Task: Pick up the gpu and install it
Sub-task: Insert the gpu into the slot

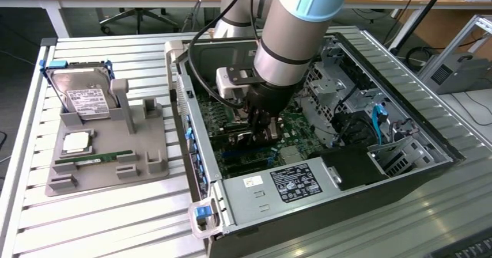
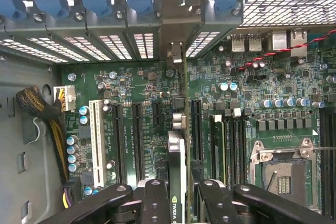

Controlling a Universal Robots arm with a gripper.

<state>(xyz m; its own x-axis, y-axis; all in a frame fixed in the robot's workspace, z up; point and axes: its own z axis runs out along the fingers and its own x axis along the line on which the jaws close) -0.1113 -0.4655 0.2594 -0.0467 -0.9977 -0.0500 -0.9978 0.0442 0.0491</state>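
Note:
My gripper [image 2: 181,205] reaches down into the open computer case [image 1: 430,148] and is shut on the gpu [image 2: 177,150]. The wrist view shows the card edge-on between the two black fingers [image 2: 155,203], standing upright over the green motherboard [image 2: 136,82] beside the long black expansion slots. Its silver bracket [image 2: 176,17] stands against the case's rear slot openings, under the blue latches. In the exterior view the gripper [image 1: 261,132] is low over the motherboard, and the gpu [image 1: 242,139] shows as a dark edge below it. Whether the card sits fully in a slot I cannot tell.
On the slatted table at the exterior view's left is a grey holder [image 1: 146,166] with a hard drive [image 1: 84,94], a processor chip [image 1: 77,143] and a memory stick [image 1: 100,157]. Inside the case are the power supply [image 1: 284,183], drive cages [image 1: 346,79], a white slot [image 2: 96,140] and the processor socket [image 2: 278,171].

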